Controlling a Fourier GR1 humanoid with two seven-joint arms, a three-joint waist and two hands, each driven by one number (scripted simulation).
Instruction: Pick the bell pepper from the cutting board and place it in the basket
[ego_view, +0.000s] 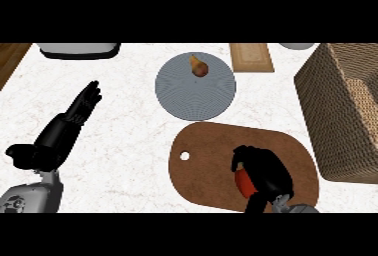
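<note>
Left robot hand (83, 106) resting on the surface, fingers straight. On the cutting board (214, 150), right robot hand (262, 172) curled round the bell pepper (242, 182), seemingly grasped. Next: lifting, carrying right to the basket (343, 100).

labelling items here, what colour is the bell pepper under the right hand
Red, a strip showing beside the right hand curled over the bell pepper; head view.

No readable txt, labels or nos. anywhere (none visible).
</note>
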